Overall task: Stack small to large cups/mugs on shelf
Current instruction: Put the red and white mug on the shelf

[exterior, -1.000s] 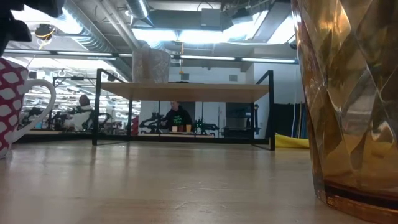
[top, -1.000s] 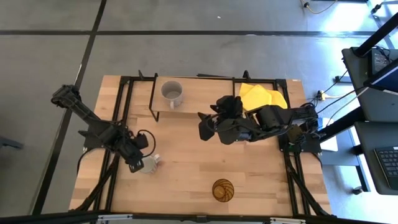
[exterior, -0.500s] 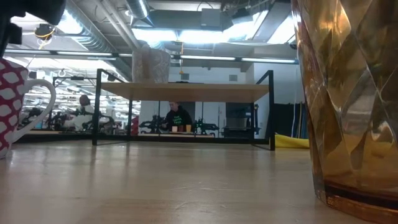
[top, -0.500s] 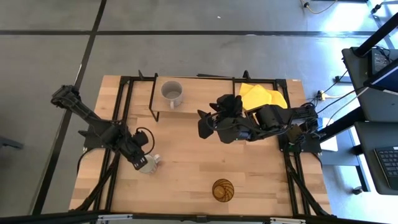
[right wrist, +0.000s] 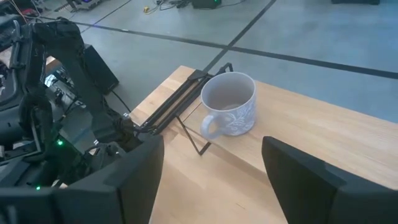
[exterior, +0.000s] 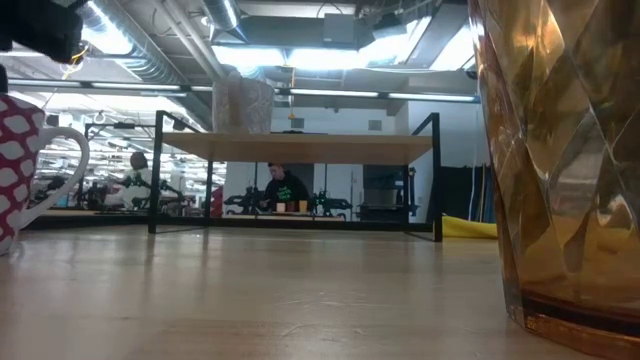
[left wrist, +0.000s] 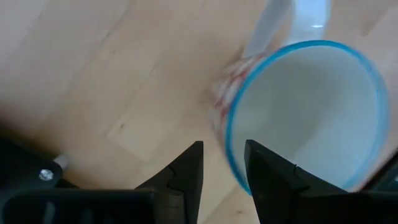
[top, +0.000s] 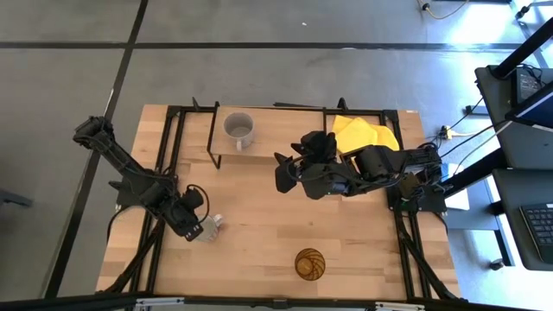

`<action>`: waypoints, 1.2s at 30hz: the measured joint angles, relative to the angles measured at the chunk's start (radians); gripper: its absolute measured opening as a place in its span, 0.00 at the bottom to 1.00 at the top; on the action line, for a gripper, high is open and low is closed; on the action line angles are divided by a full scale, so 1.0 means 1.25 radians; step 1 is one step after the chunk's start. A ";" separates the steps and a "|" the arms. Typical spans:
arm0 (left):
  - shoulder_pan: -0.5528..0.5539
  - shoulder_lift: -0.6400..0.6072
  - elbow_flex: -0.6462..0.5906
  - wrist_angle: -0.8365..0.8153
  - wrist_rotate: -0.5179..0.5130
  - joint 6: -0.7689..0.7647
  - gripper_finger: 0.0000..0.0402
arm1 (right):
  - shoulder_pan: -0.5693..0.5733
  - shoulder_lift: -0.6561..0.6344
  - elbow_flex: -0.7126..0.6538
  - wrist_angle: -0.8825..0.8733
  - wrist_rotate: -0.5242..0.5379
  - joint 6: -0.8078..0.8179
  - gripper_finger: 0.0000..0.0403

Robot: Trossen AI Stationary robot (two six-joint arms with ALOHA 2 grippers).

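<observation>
A white mug [top: 210, 228] with a red pattern and a blue rim [left wrist: 298, 112] stands upright on the table at the near left, seen also in the low view [exterior: 25, 170]. My left gripper [left wrist: 222, 180] hangs open just above it, pointing down. One finger is over the mug's inside and one over its outside, at the wall away from the handle. The grey mug [top: 239, 130] stands on the shelf [top: 285, 130]. The amber tumbler [top: 310, 263] stands near the table's front edge. My right gripper [top: 283, 173] waits open, raised over the table's middle.
A yellow cloth [top: 365, 134] lies at the far right, behind the right arm. The shelf's black legs [exterior: 158, 175] stand at its ends. Bare tabletop [top: 259, 216] lies between the white mug, the tumbler and the shelf.
My left gripper has sunk toward the white mug and rolled about its wrist, staying open. The mugs and the tumbler have kept their places.
</observation>
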 joint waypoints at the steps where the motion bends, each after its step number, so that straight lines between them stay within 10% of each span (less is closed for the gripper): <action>1: 0.000 0.000 -0.008 0.003 -0.002 0.002 0.28 | 0.000 0.000 0.000 0.000 0.000 0.000 0.68; 13: -0.001 -0.002 -0.030 0.015 -0.003 0.302 0.04 | 0.000 0.000 0.000 -0.001 -0.001 0.000 0.68; 23: -0.018 0.001 0.067 0.043 -0.075 0.858 0.03 | 0.000 0.000 0.000 -0.001 -0.010 0.021 0.68; 36: -0.019 0.095 0.074 0.021 0.049 1.322 0.03 | 0.007 0.002 -0.060 0.051 -0.140 0.011 0.68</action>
